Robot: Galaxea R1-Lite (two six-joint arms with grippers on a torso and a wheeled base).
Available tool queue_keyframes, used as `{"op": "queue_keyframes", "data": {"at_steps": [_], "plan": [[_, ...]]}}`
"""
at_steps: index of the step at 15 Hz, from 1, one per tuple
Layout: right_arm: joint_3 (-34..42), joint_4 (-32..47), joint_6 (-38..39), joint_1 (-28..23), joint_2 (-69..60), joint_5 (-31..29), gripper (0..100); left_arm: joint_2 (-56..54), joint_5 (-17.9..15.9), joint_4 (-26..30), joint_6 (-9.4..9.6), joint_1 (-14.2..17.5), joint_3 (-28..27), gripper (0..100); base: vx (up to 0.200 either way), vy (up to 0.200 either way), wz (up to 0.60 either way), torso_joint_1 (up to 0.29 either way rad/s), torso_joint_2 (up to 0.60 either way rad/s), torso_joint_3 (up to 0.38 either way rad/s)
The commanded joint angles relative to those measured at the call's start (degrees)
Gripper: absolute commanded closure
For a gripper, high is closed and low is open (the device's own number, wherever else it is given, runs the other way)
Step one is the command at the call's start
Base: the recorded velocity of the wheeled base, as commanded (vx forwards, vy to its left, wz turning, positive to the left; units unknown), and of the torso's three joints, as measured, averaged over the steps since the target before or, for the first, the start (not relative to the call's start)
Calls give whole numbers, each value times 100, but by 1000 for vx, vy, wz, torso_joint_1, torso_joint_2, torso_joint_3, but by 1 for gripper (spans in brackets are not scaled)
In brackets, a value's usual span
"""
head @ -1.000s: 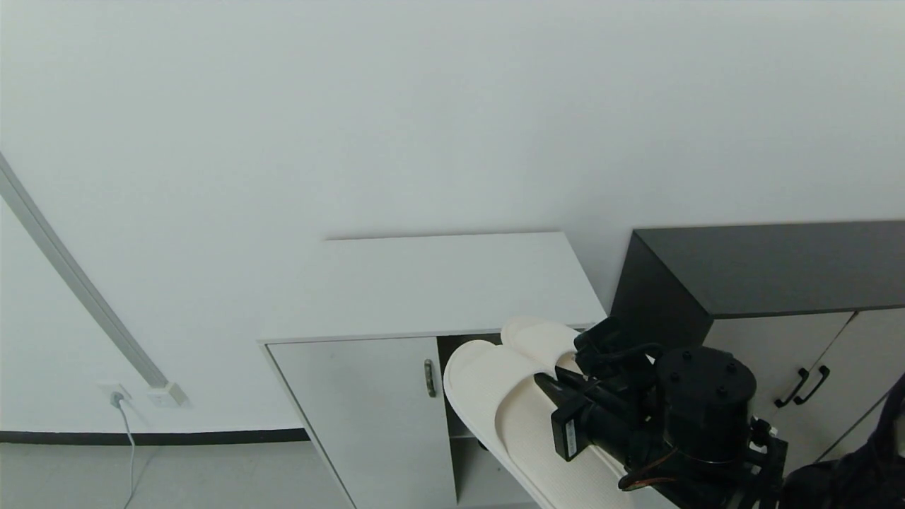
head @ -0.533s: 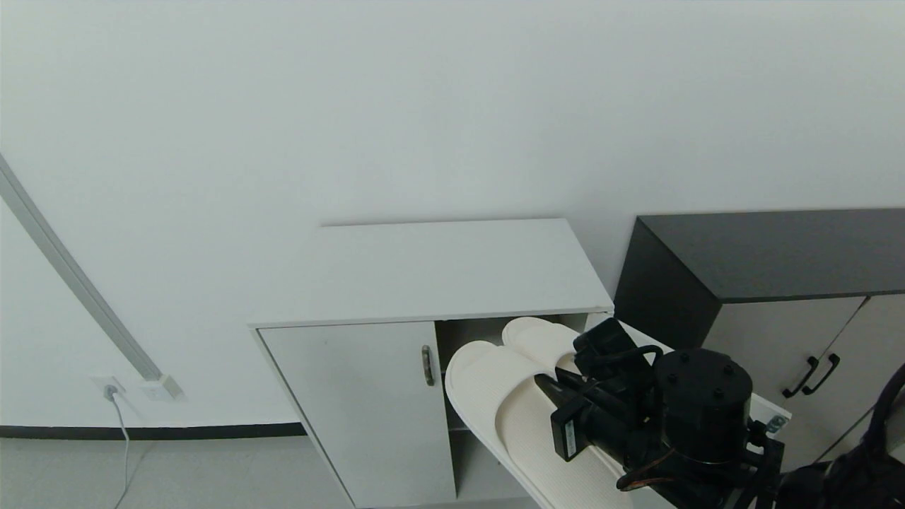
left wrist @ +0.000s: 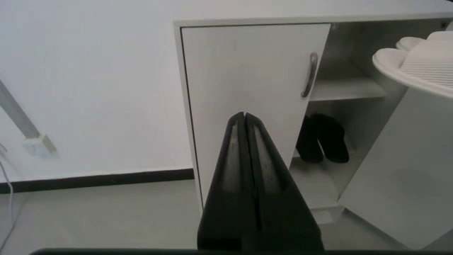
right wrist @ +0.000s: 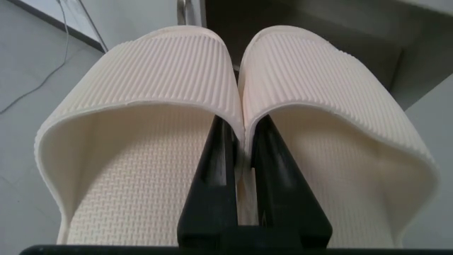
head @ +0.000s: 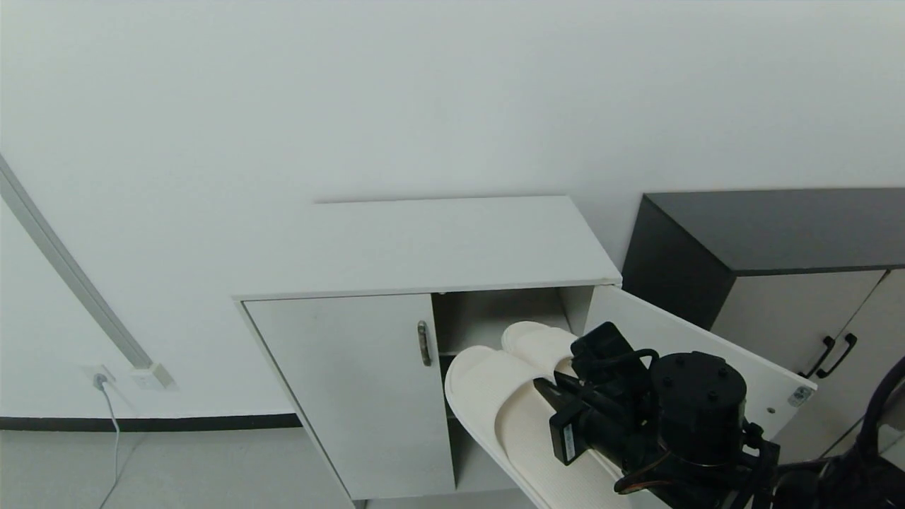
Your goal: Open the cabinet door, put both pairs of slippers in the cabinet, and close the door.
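White wall backs a low white cabinet that stands on a grey floor. A dark cabinet stands just beside it on the right. A socket with a cable sits low on the wall, well to the left.

The cabinet's left door is shut, its metal handle upright at the inner edge. The right door is swung wide open toward the robot, showing the inside.

The right claw pinches a pair of cream slippers. Its two fingers squeeze the slippers' inner side walls together, so the two lie side by side, soles down. The pair hangs in the air in front of the open right half, toes pointing at the opening, about level with the upper compartment. Whether the toes have crossed the front edge cannot be told.

The left claw is pressed together with nothing between its fingers. It is out in front of the shut left door, apart from it.

Inside, a shelf splits the space. Below it, a black pair stands on the cabinet's bottom, toward the back.
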Motion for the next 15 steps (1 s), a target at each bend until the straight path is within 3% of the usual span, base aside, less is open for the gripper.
{"op": "queue_keyframes", "data": {"at_steps": [1,15], "plan": [[3,-4,-2,4,14,1,100,7,1,-6,-7,4,0,100,0,0,0,-227,554,315],[3,-4,-2,4,23,1,100,7,1,2,-7,4,0,100,0,0,0,-193,511,318]]}}
